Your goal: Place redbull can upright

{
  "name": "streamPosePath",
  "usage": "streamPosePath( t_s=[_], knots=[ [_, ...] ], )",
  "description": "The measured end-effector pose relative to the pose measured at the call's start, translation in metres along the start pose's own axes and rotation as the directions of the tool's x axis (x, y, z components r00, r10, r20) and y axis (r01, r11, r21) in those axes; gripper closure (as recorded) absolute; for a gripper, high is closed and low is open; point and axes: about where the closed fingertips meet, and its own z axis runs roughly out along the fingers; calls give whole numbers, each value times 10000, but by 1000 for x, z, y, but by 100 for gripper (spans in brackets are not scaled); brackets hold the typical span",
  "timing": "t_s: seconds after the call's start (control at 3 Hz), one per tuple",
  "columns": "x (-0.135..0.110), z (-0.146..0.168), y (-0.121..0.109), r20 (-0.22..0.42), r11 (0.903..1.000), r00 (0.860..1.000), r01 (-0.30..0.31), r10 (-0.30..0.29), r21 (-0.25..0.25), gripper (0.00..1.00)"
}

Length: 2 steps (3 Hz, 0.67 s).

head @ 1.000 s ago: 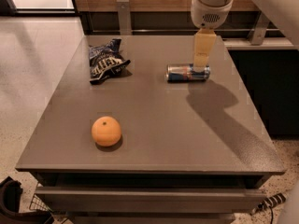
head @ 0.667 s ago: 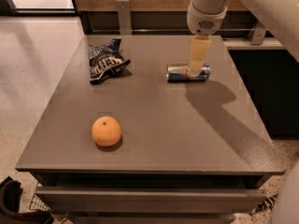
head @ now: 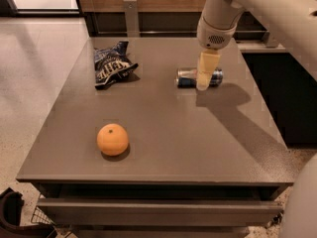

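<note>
Tabletop (head: 163, 133): redbull can (head: 186, 77) lies sideways, left-right; tool (head: 203, 85) over it.

hand (head: 202, 85) lowered onto redbull can (head: 185, 77)

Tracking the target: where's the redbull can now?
The redbull can lies on its side on the table's far right, right of the snack bag, partly behind the gripper.

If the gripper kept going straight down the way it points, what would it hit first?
Most likely the slim blue-and-silver redbull can lying on its side on the grey table; the gripper hangs over its middle, though depth is unclear.
</note>
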Motion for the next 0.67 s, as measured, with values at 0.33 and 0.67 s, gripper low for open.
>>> streamPosePath(
  t_s=[0.33,0.67],
  knots=[
    [2,19,1,15,9998,9998,-175,175,-94,0],
    [-1,35,1,114,9997,9997,-223,225,-130,0]
  ],
)
